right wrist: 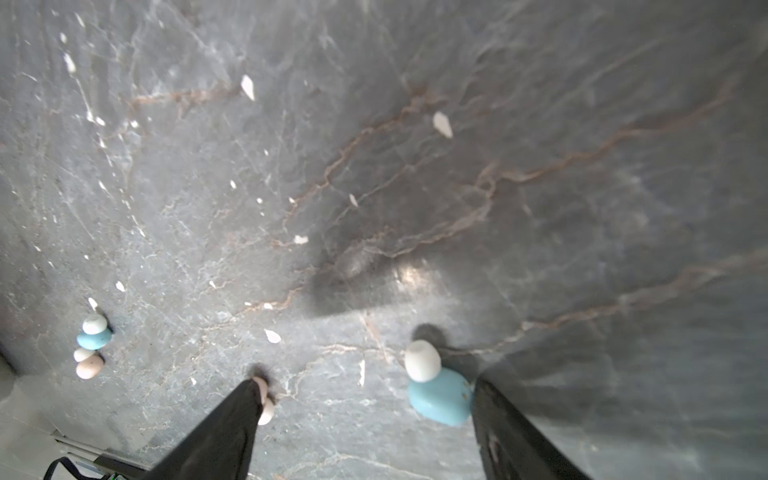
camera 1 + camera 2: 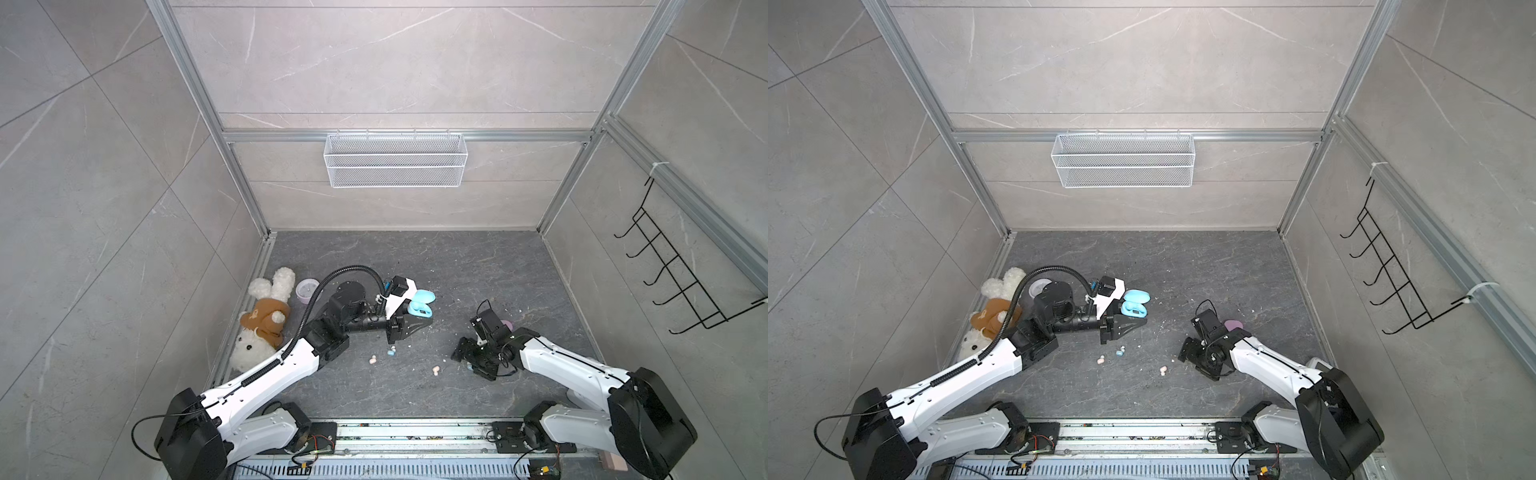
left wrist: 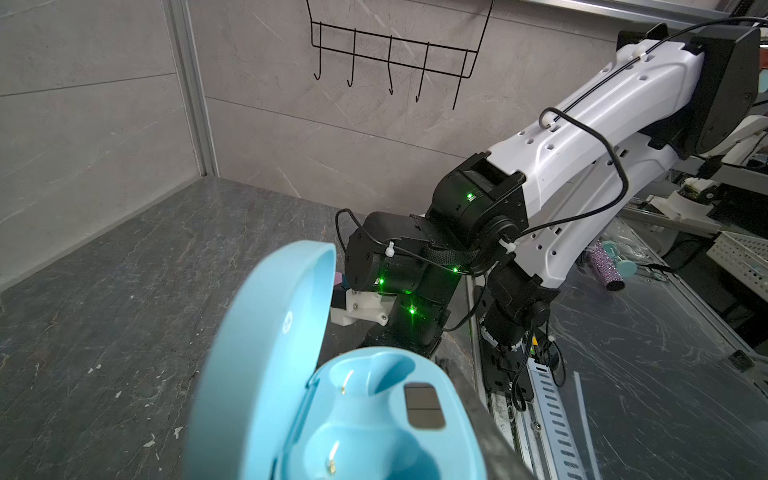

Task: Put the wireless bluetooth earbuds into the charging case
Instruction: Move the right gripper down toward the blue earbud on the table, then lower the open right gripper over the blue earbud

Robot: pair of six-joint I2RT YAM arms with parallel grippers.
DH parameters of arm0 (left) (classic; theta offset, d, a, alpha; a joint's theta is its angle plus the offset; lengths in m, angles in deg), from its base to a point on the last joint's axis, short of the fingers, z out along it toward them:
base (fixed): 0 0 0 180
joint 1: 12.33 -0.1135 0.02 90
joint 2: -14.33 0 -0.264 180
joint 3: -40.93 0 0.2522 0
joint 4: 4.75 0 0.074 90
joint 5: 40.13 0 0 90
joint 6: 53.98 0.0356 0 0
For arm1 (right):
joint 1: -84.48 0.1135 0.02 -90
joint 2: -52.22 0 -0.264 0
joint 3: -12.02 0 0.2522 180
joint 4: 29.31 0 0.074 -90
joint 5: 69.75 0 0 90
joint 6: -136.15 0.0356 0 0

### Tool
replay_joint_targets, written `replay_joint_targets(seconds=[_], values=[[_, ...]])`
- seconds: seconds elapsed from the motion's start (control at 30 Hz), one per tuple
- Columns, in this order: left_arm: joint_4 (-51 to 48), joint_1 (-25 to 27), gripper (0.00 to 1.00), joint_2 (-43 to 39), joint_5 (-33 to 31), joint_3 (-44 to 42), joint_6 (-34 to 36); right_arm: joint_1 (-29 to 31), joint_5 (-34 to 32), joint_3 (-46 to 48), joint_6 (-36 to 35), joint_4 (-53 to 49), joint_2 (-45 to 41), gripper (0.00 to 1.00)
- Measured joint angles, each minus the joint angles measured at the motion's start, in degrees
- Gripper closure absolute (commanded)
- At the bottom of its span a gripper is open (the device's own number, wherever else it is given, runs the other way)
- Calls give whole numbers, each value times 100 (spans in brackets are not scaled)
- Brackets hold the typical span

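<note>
1. At the far left, a toy [image 2: 266, 316] is lying by the wall. A left lilac case [image 2: 306, 289] is sitting beside it, partly hiding behind the left arm's hose.
2. The left gripper [image 2: 419, 318] is clamping tight on the blue case [image 3: 365, 415]. The lid is standing open, and both cups inside are showing empty.
3. Just near of that gripper, the first peach bud [image 2: 373, 360] and the first blue bud [image 2: 391, 353] are lying close together on the table [image 2: 457, 270].
4. The second peach bud [image 2: 436, 370] is lying in the middle, just left of the right arm. In the right wrist view it looks to be touching one finger tip.
5. The right gripper [image 1: 368, 380] is pointing down with its jaws spread wide, gripping nothing.
   - The second blue bud [image 1: 440, 395] is lying between the fingers, tucked right beside one of them.
   - Its long way is running crosswise to the gap, so I think the fingers will be squeezing its narrow sides.
   - The right arm is much nearer to this bud. The blue case is waiting to the left and farther back.
6. In both top views the right gripper is covering most of that bud. It is also hiding half of the right lilac case [image 2: 506, 324]. I am not seeing any lilac buds, and I cannot tell if the bud is touching the finger.
</note>
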Motion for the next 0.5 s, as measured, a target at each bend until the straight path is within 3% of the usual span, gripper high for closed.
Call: replay_joint_targets(seconds=[0.5], values=[[0,-22,74,0,0,-2,0,-37,254,-302,-105,125,243,19]])
